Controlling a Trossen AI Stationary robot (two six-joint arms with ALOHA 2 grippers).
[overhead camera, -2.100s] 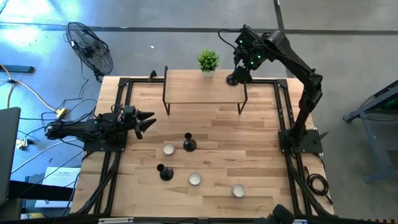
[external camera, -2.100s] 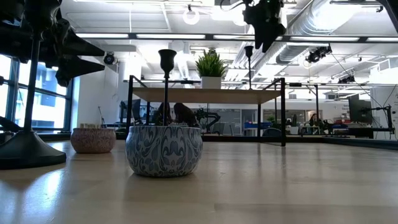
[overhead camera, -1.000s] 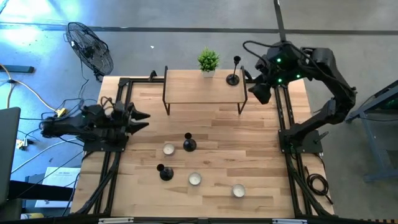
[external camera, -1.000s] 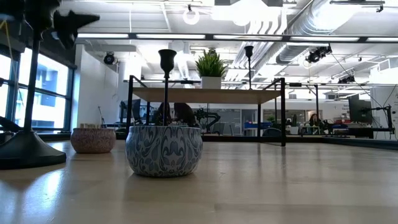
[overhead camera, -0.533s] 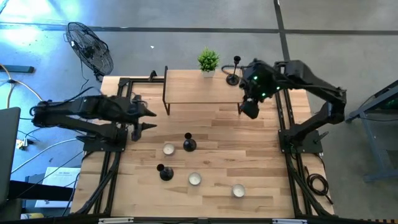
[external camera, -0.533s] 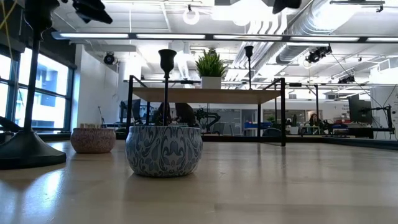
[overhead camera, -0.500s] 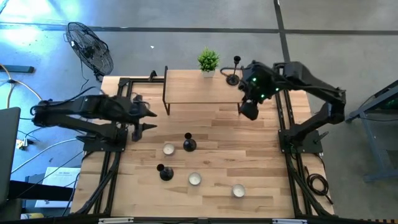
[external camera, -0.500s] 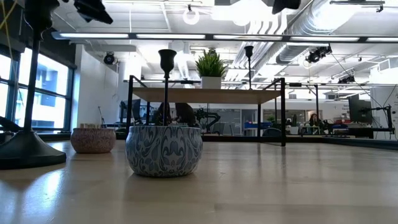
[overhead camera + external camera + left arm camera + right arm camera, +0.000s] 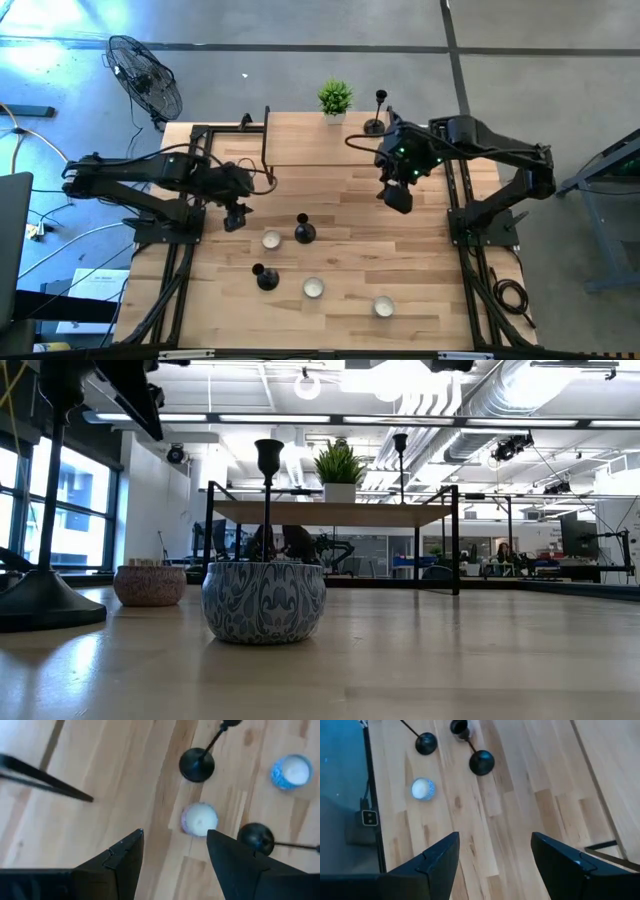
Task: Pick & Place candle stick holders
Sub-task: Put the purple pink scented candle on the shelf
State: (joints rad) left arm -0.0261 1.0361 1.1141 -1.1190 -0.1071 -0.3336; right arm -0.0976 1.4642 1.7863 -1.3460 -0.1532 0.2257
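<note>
While both tools hung open and empty, left tool (image 9: 234,217) and right tool (image 9: 398,197) flanked two candle stick holders (image 9: 304,232) on the worktop (image 9: 420,270) (third (image 9: 376,124) sat on the shelf (image 9: 320,150)). I judged: descend plumb, pinch stem, avoid tealights (image 9: 271,240).

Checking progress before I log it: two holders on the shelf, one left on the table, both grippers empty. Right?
Counts are swapped. The high view shows one holder on the shelf, beside the plant, and two left on the table: one and another. Both the left gripper and the right gripper are empty.
</note>
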